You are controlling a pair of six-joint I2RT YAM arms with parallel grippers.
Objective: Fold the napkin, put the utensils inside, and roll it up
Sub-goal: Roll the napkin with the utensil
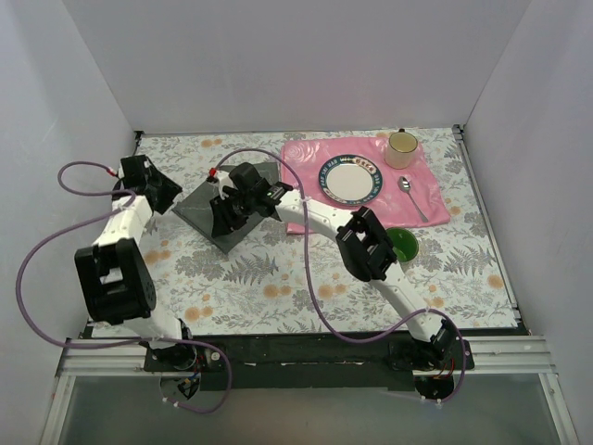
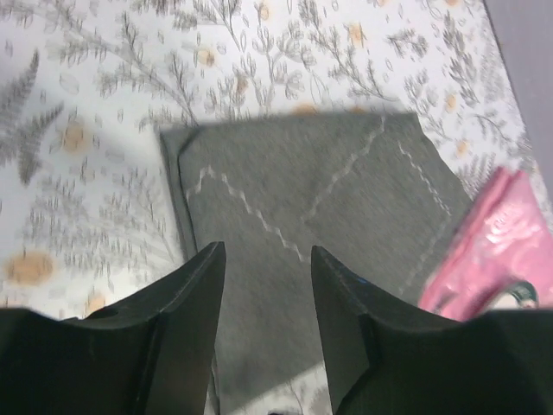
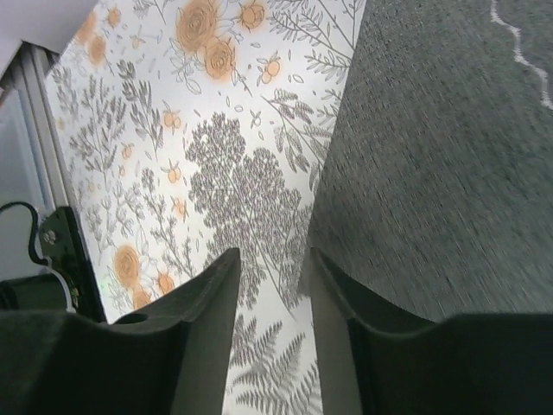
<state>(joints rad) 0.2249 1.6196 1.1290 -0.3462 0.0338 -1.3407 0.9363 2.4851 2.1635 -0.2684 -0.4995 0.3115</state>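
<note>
- Looking down from the top view, the napkin lies folded and flat on the floral tablecloth, just left of the pink placemat. The left gripper sits at its left edge and the right gripper over its near edge. The only utensil I can see, the spoon, rests well apart on the placemat beside the plate. Reaching for it takes the right arm across the plate and close to the cup, which it could knock.
- Turning to the left wrist view, the left gripper has its jaws parted with nothing between them, and the napkin lies below. The fold looks loose at its near-left corner. If a finger drags while lifting away, the layers could slide apart and undo the fold.
- Closing with the right wrist view, the right gripper also has its jaws spread and grips nothing. The napkin edge runs just under one finger. Pinching here might catch the tablecloth along with it, or take only the top layer, so the cloth would bunch up rather than roll.
</note>
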